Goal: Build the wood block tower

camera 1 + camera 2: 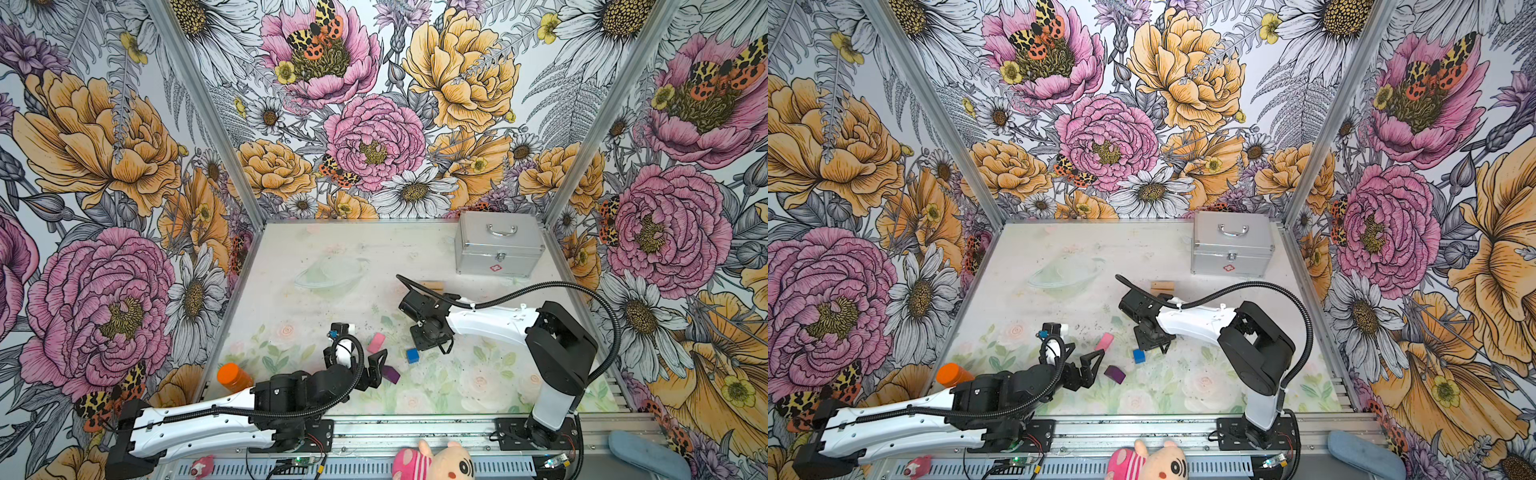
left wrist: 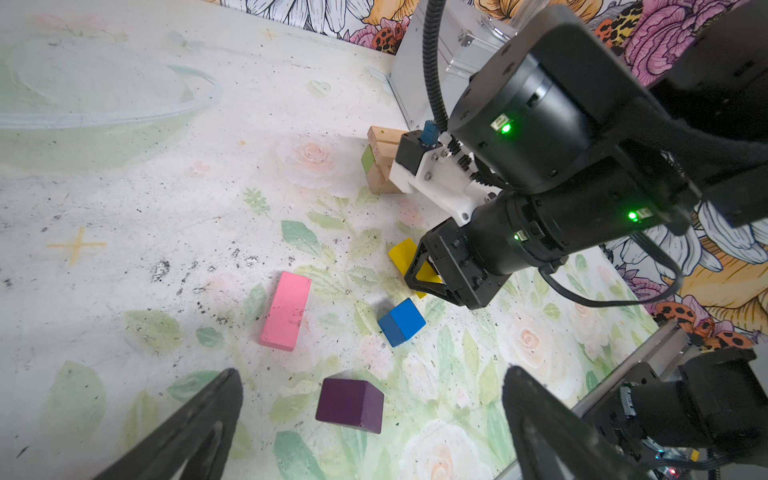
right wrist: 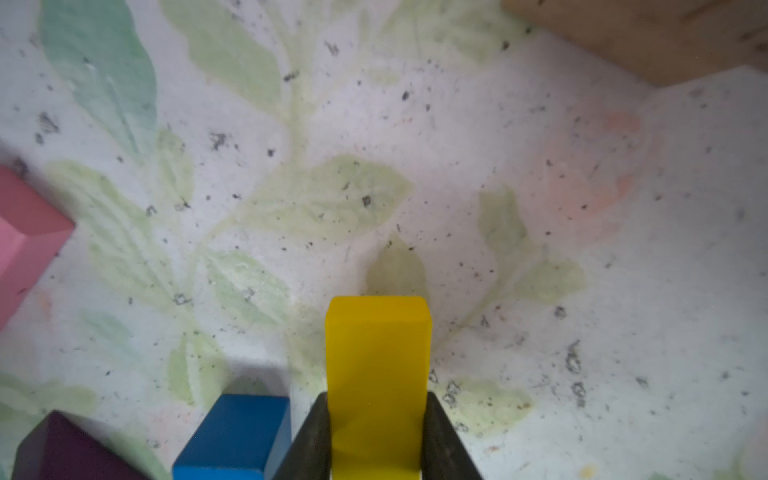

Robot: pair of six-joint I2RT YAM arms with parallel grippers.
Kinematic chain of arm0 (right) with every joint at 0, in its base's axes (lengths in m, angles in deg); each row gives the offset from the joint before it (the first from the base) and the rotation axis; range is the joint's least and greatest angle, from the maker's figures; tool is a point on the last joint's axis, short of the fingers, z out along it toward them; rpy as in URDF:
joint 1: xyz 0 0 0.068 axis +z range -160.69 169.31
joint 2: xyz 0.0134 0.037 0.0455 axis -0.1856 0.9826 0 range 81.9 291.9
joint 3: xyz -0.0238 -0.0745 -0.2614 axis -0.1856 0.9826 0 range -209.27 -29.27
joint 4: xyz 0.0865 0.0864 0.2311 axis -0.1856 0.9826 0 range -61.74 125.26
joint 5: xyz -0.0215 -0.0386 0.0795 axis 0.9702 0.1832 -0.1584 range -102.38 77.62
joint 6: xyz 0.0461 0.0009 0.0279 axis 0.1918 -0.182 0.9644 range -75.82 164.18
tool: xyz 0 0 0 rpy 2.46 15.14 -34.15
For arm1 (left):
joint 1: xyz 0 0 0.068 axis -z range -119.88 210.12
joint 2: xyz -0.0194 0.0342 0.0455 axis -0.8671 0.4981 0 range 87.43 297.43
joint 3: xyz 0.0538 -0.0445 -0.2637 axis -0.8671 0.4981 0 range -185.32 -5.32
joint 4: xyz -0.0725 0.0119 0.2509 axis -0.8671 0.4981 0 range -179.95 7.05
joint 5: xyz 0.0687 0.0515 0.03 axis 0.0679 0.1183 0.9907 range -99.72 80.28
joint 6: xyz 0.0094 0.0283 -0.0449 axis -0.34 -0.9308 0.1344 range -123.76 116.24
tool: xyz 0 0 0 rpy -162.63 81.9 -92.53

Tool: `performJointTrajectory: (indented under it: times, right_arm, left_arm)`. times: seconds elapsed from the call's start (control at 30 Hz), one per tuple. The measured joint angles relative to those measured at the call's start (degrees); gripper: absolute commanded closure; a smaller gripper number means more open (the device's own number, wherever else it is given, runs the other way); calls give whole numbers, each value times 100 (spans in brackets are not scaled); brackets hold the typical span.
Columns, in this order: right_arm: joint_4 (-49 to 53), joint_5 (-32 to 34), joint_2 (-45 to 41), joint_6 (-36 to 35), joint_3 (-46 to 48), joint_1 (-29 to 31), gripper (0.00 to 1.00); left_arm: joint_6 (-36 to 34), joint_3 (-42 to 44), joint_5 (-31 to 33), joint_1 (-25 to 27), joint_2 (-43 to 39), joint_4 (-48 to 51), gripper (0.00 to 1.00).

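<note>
We log right hand [image 3: 376, 398] grasping yellow block [image 3: 377, 345] just beside blue block [image 2: 402, 322], left hand [image 2: 372, 374] released, spread wide, near blue block, purple block [image 2: 350, 405] near it too

No words or numbers can be read. A small red cross sign [image 1: 495, 268] marks the front of the silver metal case [image 1: 490, 247], right of centre in both top views.

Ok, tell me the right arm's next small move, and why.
Probably lift straight up, then carry toward the tower. The right gripper is shut on the yellow block, the blue block lies close beside it, and the tower stands apart, by the case.
</note>
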Motion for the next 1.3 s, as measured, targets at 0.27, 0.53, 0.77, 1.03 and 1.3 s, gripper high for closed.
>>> performJointTrajectory:
  times: [0.27,0.53,0.77,1.03,1.3]
  right_arm:
    - [426,234,-352,142,-684,-79,71]
    - [608,417,-411,382,-1281,-660,71]
    - [734,455,-142,514,-1733,-946,71]
    - [778,437,505,527,-2225,-1067,71]
    - [848,431,848,527,-2424,-1248,71]
  left_arm:
    - [-387,-330,-334,-503,13,42,1]
    - [-835,-702,-763,-1082,310,-98,1]
    - [-1244,-859,-1392,-1738,817,-291,1]
    - [-1585,-1001,-2076,-2398,1128,-577,1]
    - [-1729,-1001,-2627,-2848,1283,-721,1]
